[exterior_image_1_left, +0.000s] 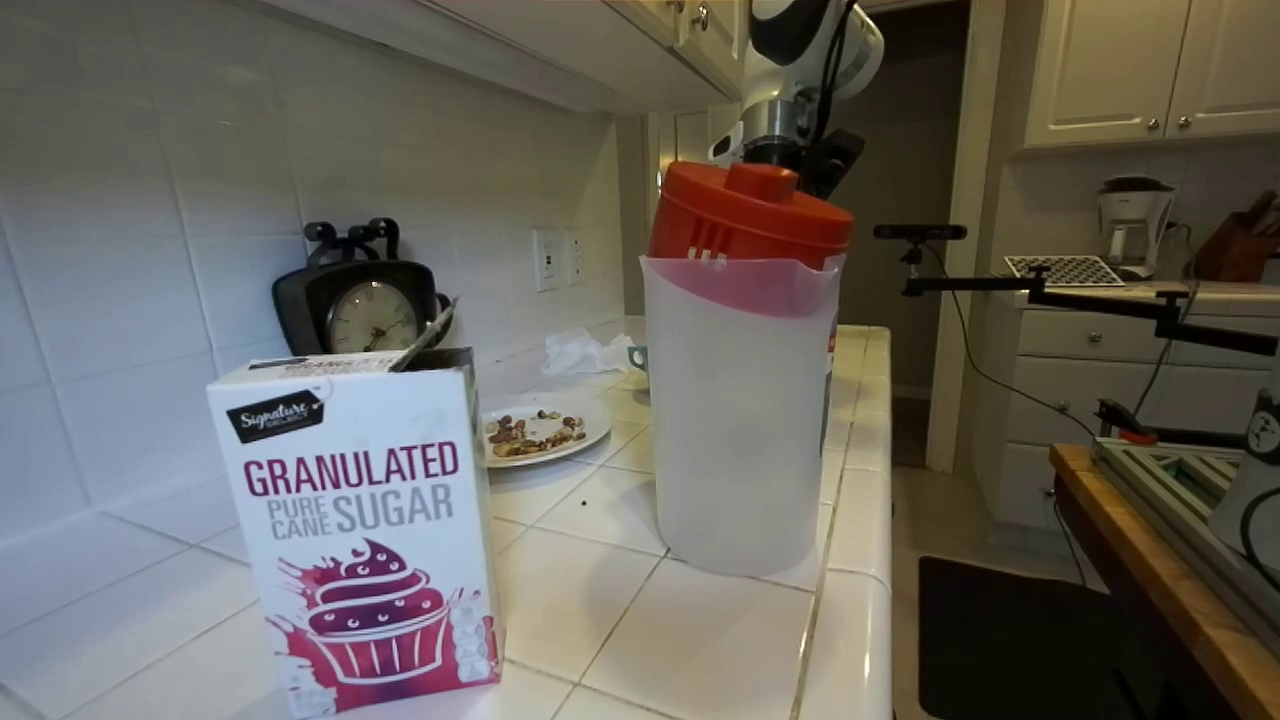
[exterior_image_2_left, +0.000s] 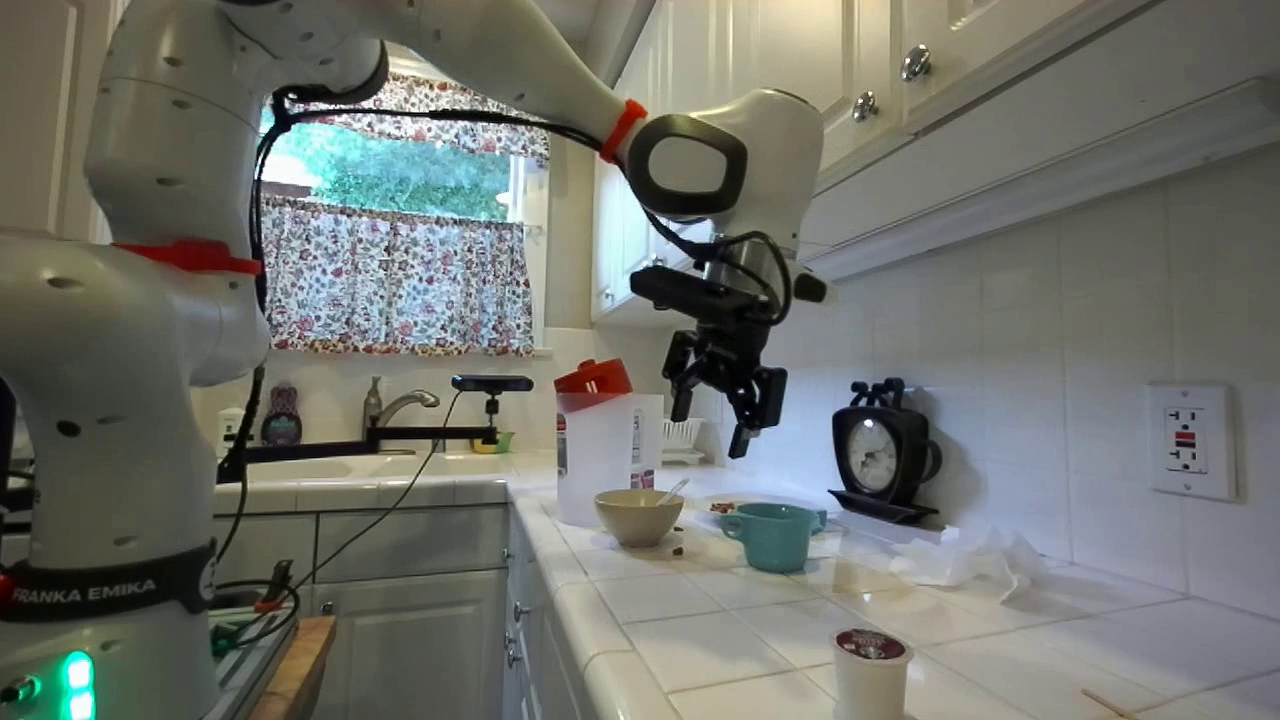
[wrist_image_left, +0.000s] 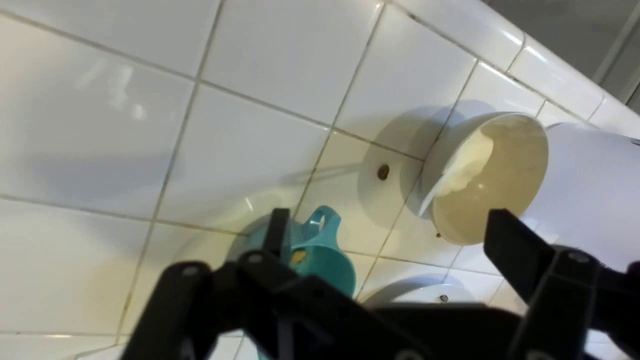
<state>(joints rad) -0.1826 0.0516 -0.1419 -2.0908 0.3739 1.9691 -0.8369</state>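
My gripper (exterior_image_2_left: 710, 425) is open and empty, pointing down above the counter. In the wrist view its two fingers (wrist_image_left: 389, 220) stand wide apart. A teal cup with handles (exterior_image_2_left: 775, 540) is below it; in the wrist view the cup (wrist_image_left: 336, 270) is partly behind the left finger, with a tan piece inside. A beige bowl (exterior_image_2_left: 635, 522) with a white spoon (exterior_image_2_left: 672, 492) stands beside it; the bowl (wrist_image_left: 515, 185) shows a white patch inside. A white plate (exterior_image_1_left: 597, 415) holds nuts. A translucent pitcher (exterior_image_1_left: 745, 430) has a red lid (exterior_image_1_left: 750, 212) sitting tilted in its top.
A sugar box (exterior_image_1_left: 360, 540) and a black clock (exterior_image_2_left: 872, 450) stand on the tiled counter. Crumpled white paper (exterior_image_2_left: 970, 565) lies by the wall. A coffee pod (exterior_image_2_left: 870, 680) stands near the front. Upper cabinets (exterior_image_2_left: 770, 60) overhang the counter. A camera on an arm (exterior_image_2_left: 490, 385) stands beside it.
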